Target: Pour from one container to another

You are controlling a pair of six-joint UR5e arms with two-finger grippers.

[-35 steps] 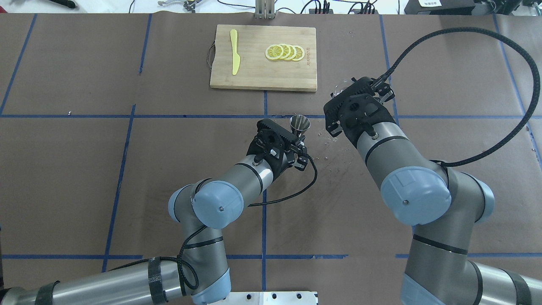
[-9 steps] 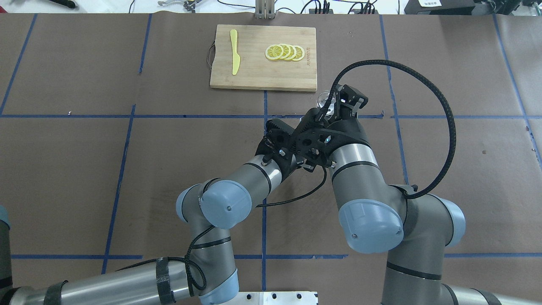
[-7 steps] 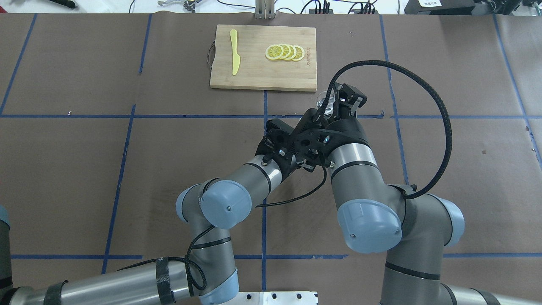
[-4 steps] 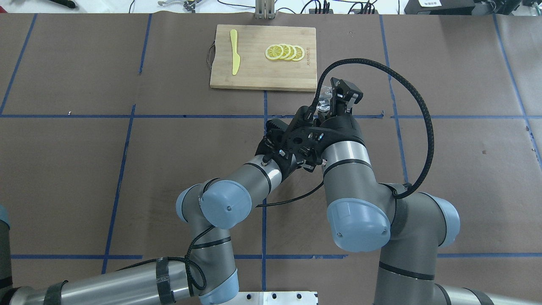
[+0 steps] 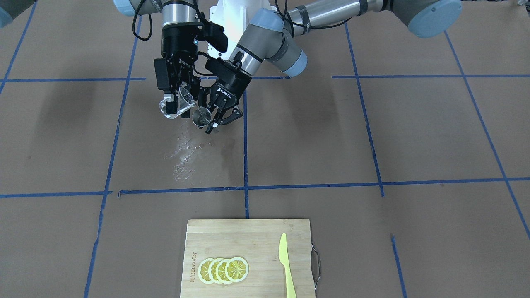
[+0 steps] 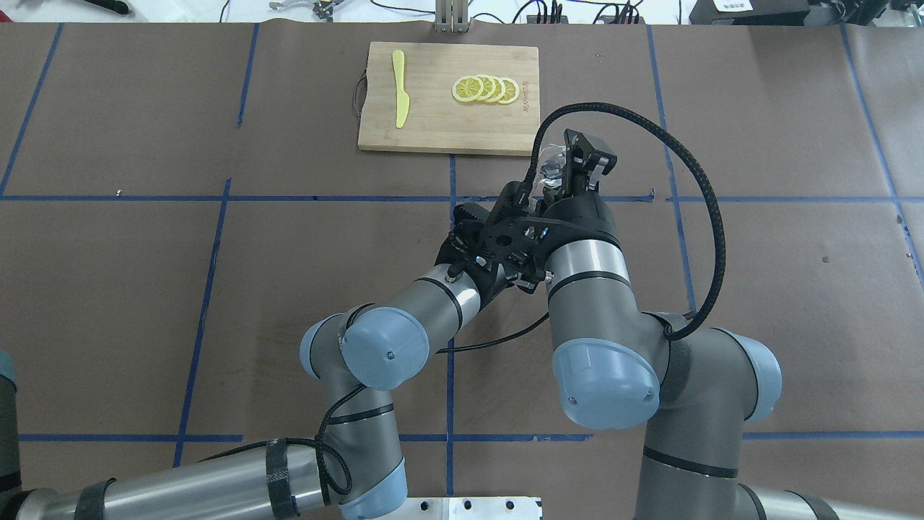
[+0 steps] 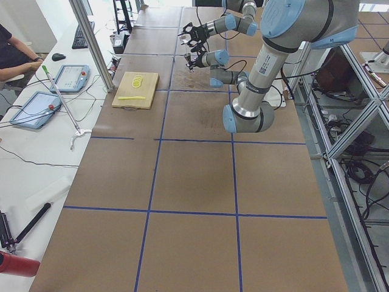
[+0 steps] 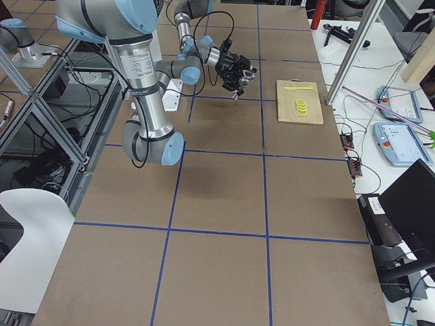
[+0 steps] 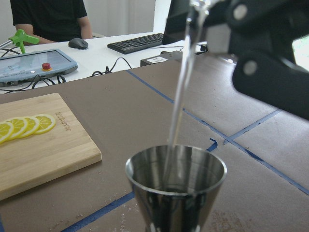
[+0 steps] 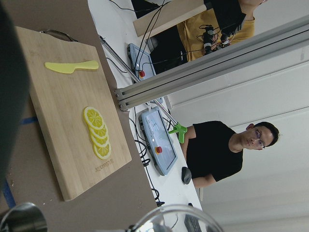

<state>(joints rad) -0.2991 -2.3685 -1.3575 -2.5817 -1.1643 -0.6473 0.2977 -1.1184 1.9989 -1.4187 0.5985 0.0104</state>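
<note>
In the front-facing view my right gripper (image 5: pixel 175 103) is shut on the clear glass cup (image 5: pixel 176 109) and holds it tilted, mouth toward the steel jigger (image 5: pixel 201 117). My left gripper (image 5: pixel 213 119) is shut on the jigger and holds it upright above the table. The left wrist view shows the jigger (image 9: pixel 176 186) from close up, with a thin stream of water (image 9: pixel 181 87) falling into its upper cone. From overhead the cup (image 6: pixel 551 160) peeks out past the right gripper (image 6: pixel 561 172); the jigger and the left gripper's fingers are hidden under the right wrist.
A wooden cutting board (image 5: pixel 265 231) with lemon slices (image 5: pixel 223 269) and a yellow knife (image 5: pixel 285 265) lies at the table's far side. A wet patch (image 5: pixel 186 149) stains the paper below the grippers. People sit at a desk (image 7: pixel 36 91) beyond the table.
My right arm has swung left from the table's right side, brought the cup over the jigger and tipped it further. The left arm has barely moved.
</note>
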